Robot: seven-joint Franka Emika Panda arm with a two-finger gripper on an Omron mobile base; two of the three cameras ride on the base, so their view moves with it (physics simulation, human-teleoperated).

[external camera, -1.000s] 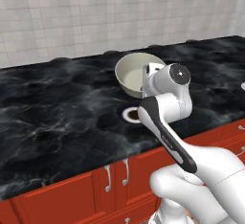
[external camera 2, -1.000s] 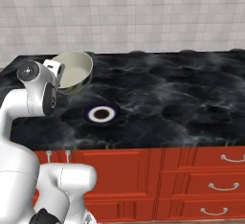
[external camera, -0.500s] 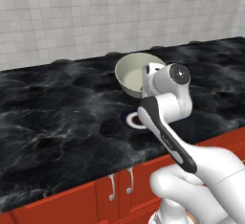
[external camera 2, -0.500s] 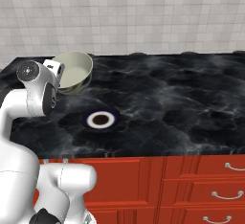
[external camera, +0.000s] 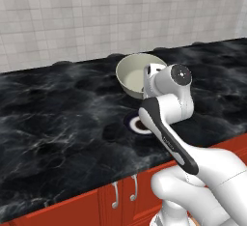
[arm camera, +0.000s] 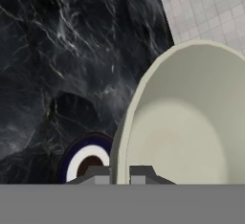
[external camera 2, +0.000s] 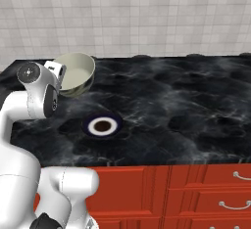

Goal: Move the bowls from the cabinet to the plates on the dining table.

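Observation:
My gripper (arm camera: 120, 173) is shut on the rim of a plain cream-beige bowl (external camera: 132, 72), held tilted in the air above the dining table (external camera: 58, 119). The bowl (external camera 2: 78, 71) opens upward, with the gripper (external camera 2: 59, 74) at its near rim. Beneath and slightly in front of it, a small white plate with a dark brown centre (external camera 2: 102, 125) lies flat on the black marble slab. In the hand view the bowl (arm camera: 191, 122) covers the right half and the plate (arm camera: 83, 163) peeks out below its left edge. My arm partly covers the plate (external camera: 132, 122).
A pale tiled wall (external camera: 96, 17) runs behind the table. Red door and drawer fronts (external camera 2: 196, 194) with silver handles (external camera: 115, 193) sit under the table's front edge. Bare marble (external camera 2: 186, 96) stretches to the right of the plate.
The whole picture has shifted, so the camera has moved closer to the table; the plate sits lower in both base views. The bowl stays gripped at the same height.

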